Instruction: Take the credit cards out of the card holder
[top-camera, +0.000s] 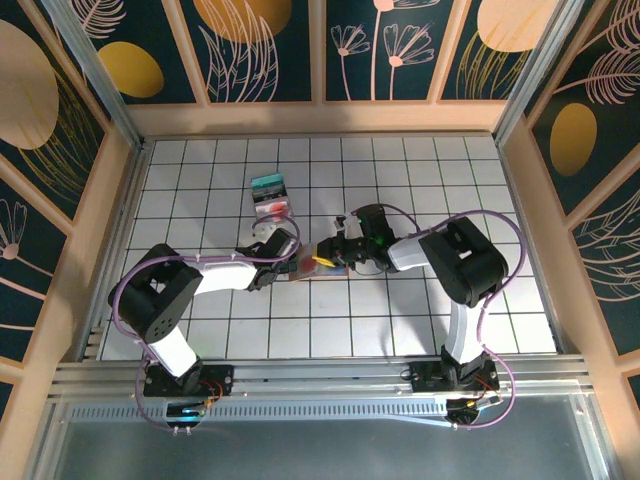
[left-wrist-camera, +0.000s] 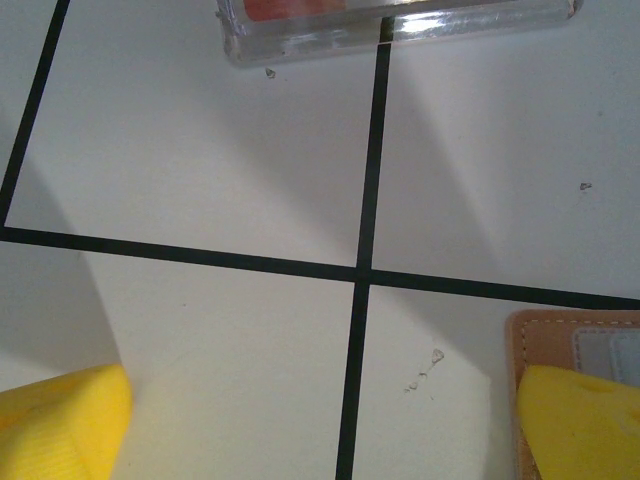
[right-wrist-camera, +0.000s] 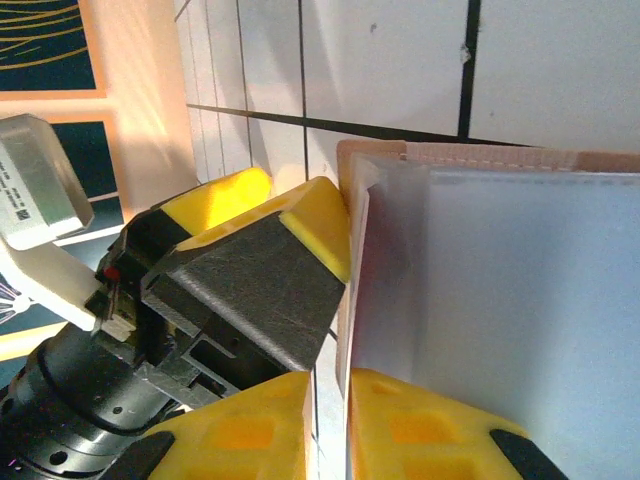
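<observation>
White tiles ruled with black lines cover the table, fenced by pale wooden boards with dark floral panels behind them. Left of centre, toward the back, a clear plastic case lies flat and free. Its teal end is the farther one, and its red-and-white end is the nearer. The left wrist camera catches that nearer end's glossy rim at the top of its view, with bare tile below it.

Just nearer than the case, about mid-table, sits the card holder. From above the two pincers cover only its ends, and most of it shows pinkish-tan between them.

The left pincer comes in from the left with its jaws spread as wide as they go, and it grips nothing. One yellow fingertip hangs over bare tile. The other fingertip sits on the holder's tan stitched corner. In the right wrist camera its pad butts against the holder's edge.

The right pincer reaches in from the right with its jaws drawn nearly together. Seen close up, they stand either side of the holder's thin tan edge, not yet closed on it. The holder's frosted greyish-blue pocket faces that camera. I cannot tell whether a card lies inside it.
</observation>
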